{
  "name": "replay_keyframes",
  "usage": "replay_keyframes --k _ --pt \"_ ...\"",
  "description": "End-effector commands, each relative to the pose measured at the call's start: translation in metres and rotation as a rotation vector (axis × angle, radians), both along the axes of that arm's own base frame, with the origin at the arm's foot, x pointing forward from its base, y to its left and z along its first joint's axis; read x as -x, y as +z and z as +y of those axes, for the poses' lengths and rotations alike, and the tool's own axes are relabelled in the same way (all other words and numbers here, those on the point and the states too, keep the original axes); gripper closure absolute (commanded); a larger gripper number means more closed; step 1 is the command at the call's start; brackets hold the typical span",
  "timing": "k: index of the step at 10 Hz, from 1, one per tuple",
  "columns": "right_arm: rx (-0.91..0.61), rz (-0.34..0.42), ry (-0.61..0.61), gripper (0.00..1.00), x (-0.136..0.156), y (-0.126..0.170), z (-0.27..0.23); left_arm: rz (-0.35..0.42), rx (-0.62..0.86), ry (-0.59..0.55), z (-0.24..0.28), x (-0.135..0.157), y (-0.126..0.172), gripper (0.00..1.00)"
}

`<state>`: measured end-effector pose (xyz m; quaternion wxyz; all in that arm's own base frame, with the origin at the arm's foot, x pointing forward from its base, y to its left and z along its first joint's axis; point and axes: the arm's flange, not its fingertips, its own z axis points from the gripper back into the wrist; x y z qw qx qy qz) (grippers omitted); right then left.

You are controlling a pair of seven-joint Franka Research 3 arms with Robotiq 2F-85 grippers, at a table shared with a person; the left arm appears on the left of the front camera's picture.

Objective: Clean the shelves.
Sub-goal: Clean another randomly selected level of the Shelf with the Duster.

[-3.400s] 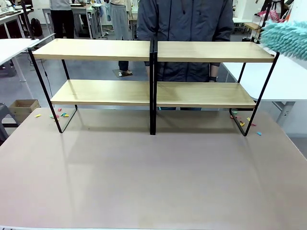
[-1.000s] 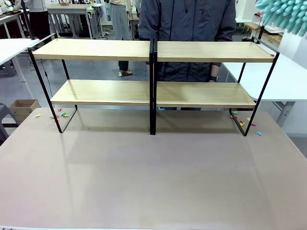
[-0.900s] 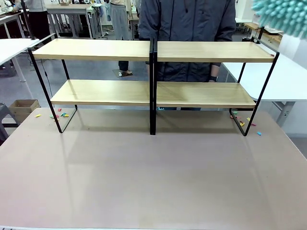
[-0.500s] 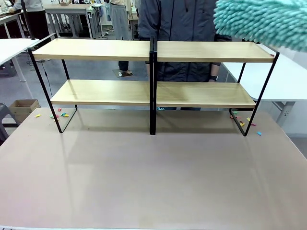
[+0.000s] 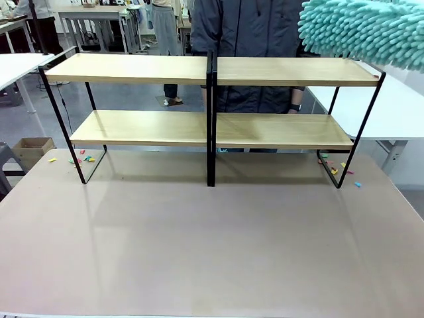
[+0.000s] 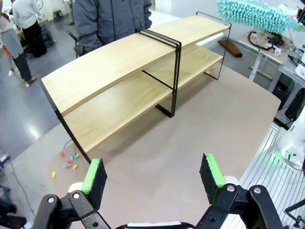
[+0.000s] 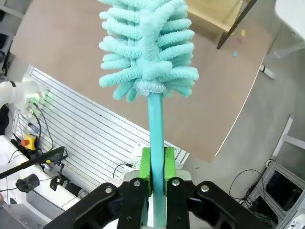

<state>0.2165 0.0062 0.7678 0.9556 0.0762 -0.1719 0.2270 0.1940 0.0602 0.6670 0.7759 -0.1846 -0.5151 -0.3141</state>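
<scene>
The shelves [image 5: 212,99] stand at the far side of the brown counter [image 5: 212,245], two tiers of light wood boards in a thin black frame with a black centre post. A person in a dark jacket [image 5: 255,26] stands just behind them.

The right gripper [image 7: 157,174] has its jaws clenched on the turquoise handle of a duster [image 7: 147,47], the green pads pressing the handle from both sides. The fluffy turquoise head (thick with soft nubs) rises above the jaws in the right wrist view. In the front view the duster's head hangs at the upper right, above the right end of the top board; whether it touches the wood cannot be told.

The left gripper [image 6: 153,177] hovers over the counter on the near side of the shelves, its jaws spread wide and released, with nothing between the green pads [image 6: 94,174]. Small coloured scraps [image 5: 83,158] lie on the counter by the left foot of the frame, and more by the right foot.
</scene>
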Motion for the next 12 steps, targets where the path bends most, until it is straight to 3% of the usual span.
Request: replay_keyframes --k 1,3,5,8,9,11,12 --pt "0.042 0.044 -0.180 0.88 -0.005 -0.004 0.023 -0.001 -0.002 0.012 0.000 0.002 0.001 0.00" --pt "0.403 0.007 -0.437 0.88 0.011 0.044 0.081 -0.001 -0.002 0.012 0.000 0.002 0.001 0.00" --pt "0.580 0.051 -0.619 0.88 0.014 0.053 0.112 -0.001 -0.002 0.012 0.000 0.002 0.001 0.00" --pt "0.642 0.102 -0.647 0.88 0.002 0.026 0.141 -0.001 -0.002 0.012 0.000 0.002 0.001 0.00" --pt "0.637 0.087 -0.627 0.88 0.000 0.018 0.149 -0.001 -0.002 0.012 0.000 0.002 0.001 0.00" --pt "0.599 0.010 -0.594 0.88 -0.004 0.011 0.164 -0.001 -0.002 0.012 0.000 0.002 0.001 0.00" --pt "0.636 -0.070 -0.609 0.88 -0.005 0.008 0.176 -0.001 -0.002 0.012 0.000 0.002 0.001 0.00"
